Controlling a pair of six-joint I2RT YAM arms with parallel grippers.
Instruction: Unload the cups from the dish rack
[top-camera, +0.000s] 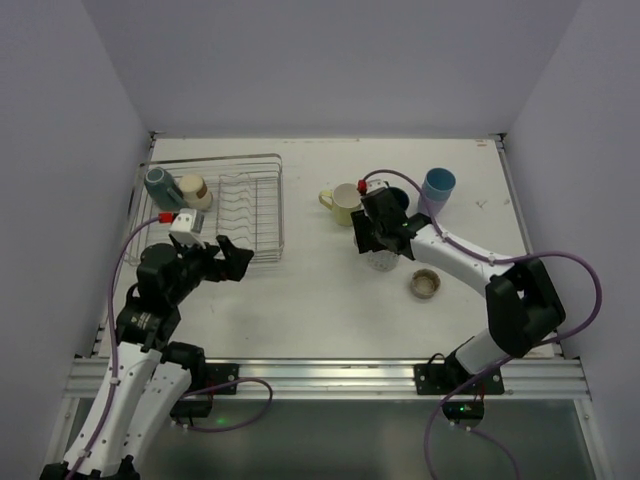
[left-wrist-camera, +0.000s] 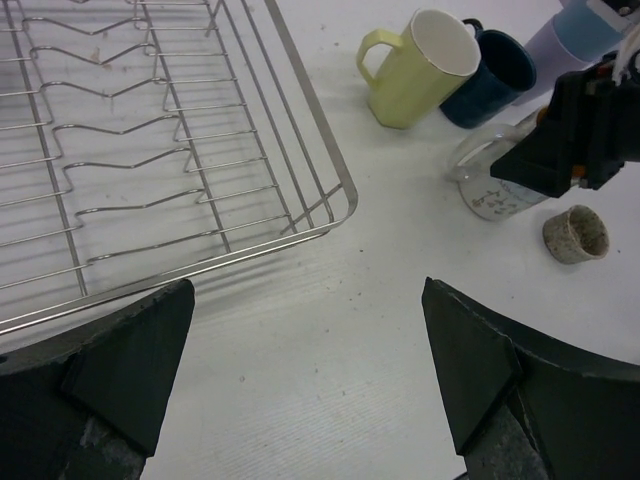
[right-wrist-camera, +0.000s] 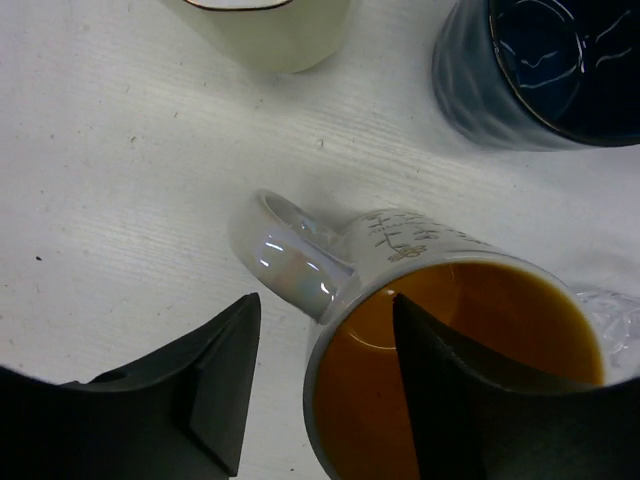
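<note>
**Top external view: two cups in the rack, five out on the table**

The dish rack (top-camera: 238, 205) sits at the far left of the table (top-camera: 320, 320), close to the left wall. At its far left end are a dusty teal cup (top-camera: 159, 185) and a tan cup (top-camera: 194, 188), side by side; the rows of tines are otherwise bare.

The other cups stand well apart from the rack, right of centre. A white mug (right-wrist-camera: 420, 250) with an orange inside stands upright under the right gripper (right-wrist-camera: 325, 300). One finger (right-wrist-camera: 470, 400) reaches down inside the mug and the other hangs outside by the handle, clear of the wall, so the jaws are parted and not pinching it. Just beyond are a pale yellow mug (top-camera: 342, 204) and a navy mug (left-wrist-camera: 495, 75), a small gap between them. A light blue tumbler (top-camera: 437, 187) is farther right, and a small speckled cup (top-camera: 426, 284) nearer.

The left gripper (left-wrist-camera: 308, 300) hangs spread wide over bare table beside the rack's near corner, holding nothing.

The tabletop is white, finely ribbed and flecked with dark specks. Plain pale lavender-grey walls (top-camera: 320, 60) close in three sides, and an aluminium rail (top-camera: 320, 375) runs along the near edge.
</note>
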